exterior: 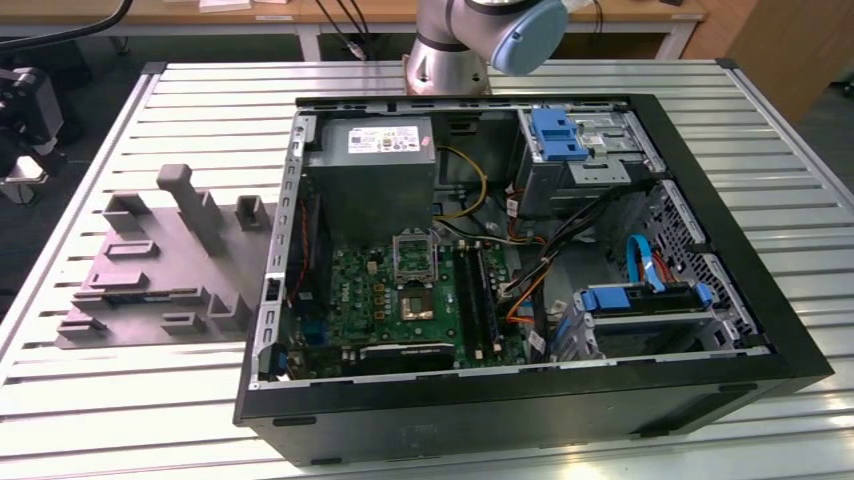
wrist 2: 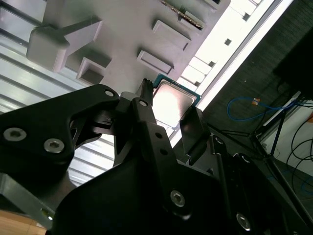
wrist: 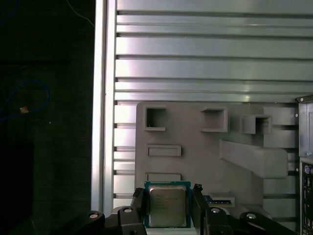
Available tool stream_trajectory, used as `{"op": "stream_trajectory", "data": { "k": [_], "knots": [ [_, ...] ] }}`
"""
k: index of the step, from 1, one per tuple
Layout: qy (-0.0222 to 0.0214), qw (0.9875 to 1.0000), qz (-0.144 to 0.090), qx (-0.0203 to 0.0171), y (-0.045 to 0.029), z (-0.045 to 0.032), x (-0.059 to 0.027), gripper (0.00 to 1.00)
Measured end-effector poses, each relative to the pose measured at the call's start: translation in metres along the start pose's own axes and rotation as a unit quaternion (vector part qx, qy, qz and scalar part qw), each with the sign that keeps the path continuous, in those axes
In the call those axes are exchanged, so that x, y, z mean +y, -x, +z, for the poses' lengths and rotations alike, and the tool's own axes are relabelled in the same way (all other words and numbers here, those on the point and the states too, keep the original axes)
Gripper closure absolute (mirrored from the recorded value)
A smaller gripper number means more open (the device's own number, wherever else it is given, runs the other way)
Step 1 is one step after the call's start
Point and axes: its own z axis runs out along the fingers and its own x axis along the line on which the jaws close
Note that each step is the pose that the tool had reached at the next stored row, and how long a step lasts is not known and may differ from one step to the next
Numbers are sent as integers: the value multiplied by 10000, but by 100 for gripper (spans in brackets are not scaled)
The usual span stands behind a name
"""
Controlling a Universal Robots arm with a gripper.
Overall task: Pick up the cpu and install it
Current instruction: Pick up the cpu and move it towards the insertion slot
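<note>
The cpu (wrist: 167, 205), a small silvery square chip with a green rim, sits between my gripper's (wrist: 168, 206) two black fingers (wrist: 139, 205), which are shut on its opposite edges. In the second wrist view the cpu (wrist 2: 172, 100) shows the same way in the gripper (wrist 2: 171, 111), held well above the grey moulded tray (wrist 2: 122, 39). The tray (wrist: 195, 156) lies far below the chip on the slatted table. In the exterior view the tray (exterior: 147, 300) lies on the exterior view's left of the open computer case, whose green circuit board (exterior: 387, 300) carries the metal socket frame (exterior: 414, 252).
The black case (exterior: 534, 400) lies on its side with a grey power supply (exterior: 380, 160), blue drive brackets (exterior: 558, 135) and loose cables (exterior: 641, 260) inside. The arm's base (exterior: 447, 60) stands behind the case. The slatted aluminium table (exterior: 134, 400) surrounds the tray, and its edge (wrist: 100, 122) borders dark floor.
</note>
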Motion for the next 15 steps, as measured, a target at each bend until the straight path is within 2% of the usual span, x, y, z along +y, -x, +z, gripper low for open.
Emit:
{"op": "stream_trajectory", "data": {
  "k": [15],
  "knots": [
    [0,10000,0,0,1,-39,2,53]
  ]
}}
